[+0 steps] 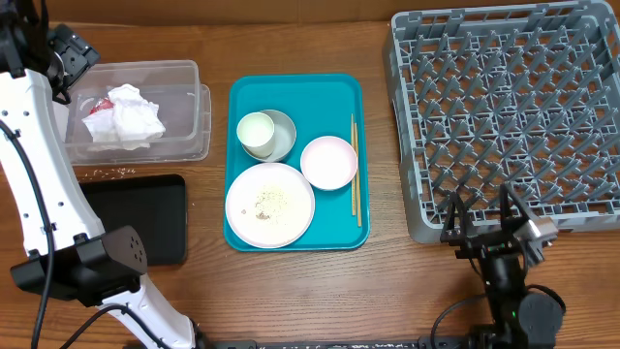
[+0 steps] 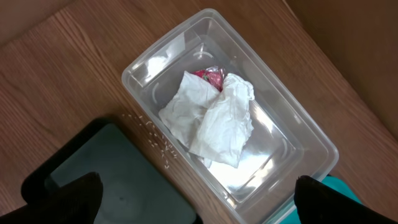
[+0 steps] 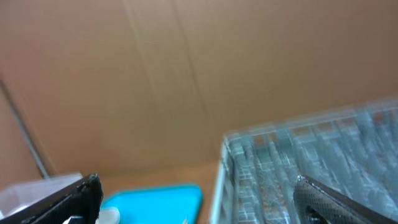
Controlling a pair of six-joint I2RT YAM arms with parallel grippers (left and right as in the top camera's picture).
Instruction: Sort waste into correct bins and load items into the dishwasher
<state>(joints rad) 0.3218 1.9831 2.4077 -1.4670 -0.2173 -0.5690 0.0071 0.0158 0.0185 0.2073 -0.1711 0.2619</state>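
Note:
The clear tub (image 1: 189, 111) at the far left holds crumpled white napkins (image 2: 214, 118) and a red wrapper scrap (image 2: 210, 77). My left gripper (image 2: 193, 208) hangs open and empty high over the tub's near edge; it is at the top-left corner overhead (image 1: 70, 60). Just in front of the tub lies the black tray (image 1: 145, 218). The white plate (image 1: 270, 205) carries rice grains (image 1: 267, 202). A white cup (image 1: 256, 132) sits in the grey bowl (image 1: 282, 133), beside the pinkish bowl (image 1: 329, 162). My right gripper (image 1: 481, 218) stands open and empty at the grey dish rack's (image 1: 513, 116) front-left corner.
All the dishes rest on a teal tray (image 1: 291, 92) mid-table, with chopsticks (image 1: 355, 170) along its right side. Loose rice grains (image 2: 158, 137) lie on the wood between the tub and the black tray. The right wrist view shows the teal tray (image 3: 155, 198), the rack (image 3: 311, 168) and a brown wall.

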